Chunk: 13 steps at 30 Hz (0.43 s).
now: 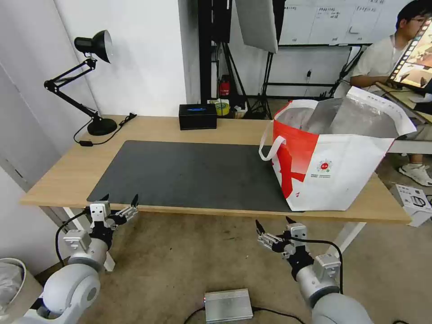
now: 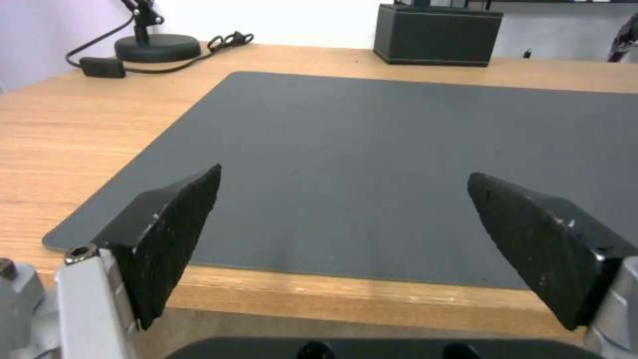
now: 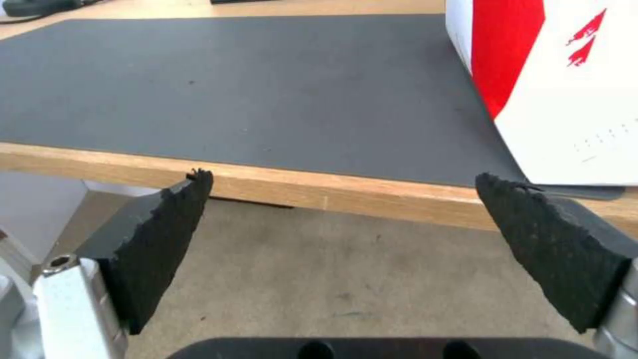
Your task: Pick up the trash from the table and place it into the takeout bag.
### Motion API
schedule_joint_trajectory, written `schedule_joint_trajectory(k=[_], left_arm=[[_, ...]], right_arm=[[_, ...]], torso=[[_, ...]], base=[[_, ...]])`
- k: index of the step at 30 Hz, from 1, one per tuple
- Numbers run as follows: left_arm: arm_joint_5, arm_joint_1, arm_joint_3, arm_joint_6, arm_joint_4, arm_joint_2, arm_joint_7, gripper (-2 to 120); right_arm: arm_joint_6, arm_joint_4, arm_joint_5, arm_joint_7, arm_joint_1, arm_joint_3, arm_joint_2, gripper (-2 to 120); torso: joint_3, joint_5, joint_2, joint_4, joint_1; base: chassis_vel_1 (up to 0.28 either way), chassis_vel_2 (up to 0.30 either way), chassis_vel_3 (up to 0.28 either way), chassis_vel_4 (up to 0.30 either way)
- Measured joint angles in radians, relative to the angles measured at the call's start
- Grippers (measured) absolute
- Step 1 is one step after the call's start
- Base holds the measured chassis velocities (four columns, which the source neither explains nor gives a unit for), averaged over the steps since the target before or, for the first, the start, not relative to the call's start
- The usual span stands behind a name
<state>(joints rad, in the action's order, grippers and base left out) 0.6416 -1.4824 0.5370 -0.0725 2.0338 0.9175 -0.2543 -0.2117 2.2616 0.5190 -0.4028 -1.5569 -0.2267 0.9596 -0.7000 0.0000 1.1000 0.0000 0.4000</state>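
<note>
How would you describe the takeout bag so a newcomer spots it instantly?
Start at the long wooden table with its dark grey mat. At the mat's right end, partly on it, stands the takeout bag. It is the bulkiest thing there: boxy, white with red panels, foil-lined, open-topped, with white strap handles and a small round logo.

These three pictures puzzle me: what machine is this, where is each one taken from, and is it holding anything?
It is a wheeled robot with two arms. The wide picture comes from a camera on its head, looking down at a wooden table with a dark mat. The other two come from cameras on its wrists, looking out between each tool's black fingers. The left tool and the right tool both hang open and empty in front of the table's near edge. On the table stand a white-and-red takeout bag, a black box and a desk lamp.
</note>
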Motion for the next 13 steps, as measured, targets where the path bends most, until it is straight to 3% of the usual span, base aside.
schedule_joint_trajectory(k=[13], left_arm=[[0.000, 0.001, -0.001, -0.001, 0.000, 0.000, 0.000, 100]], right_arm=[[0.000, 0.000, 0.000, 0.000, 0.000, 0.000, 0.000, 100]], torso=[[0.000, 0.0000, 0.000, 0.0000, 0.000]], base=[[0.000, 0.000, 0.000, 0.000]])
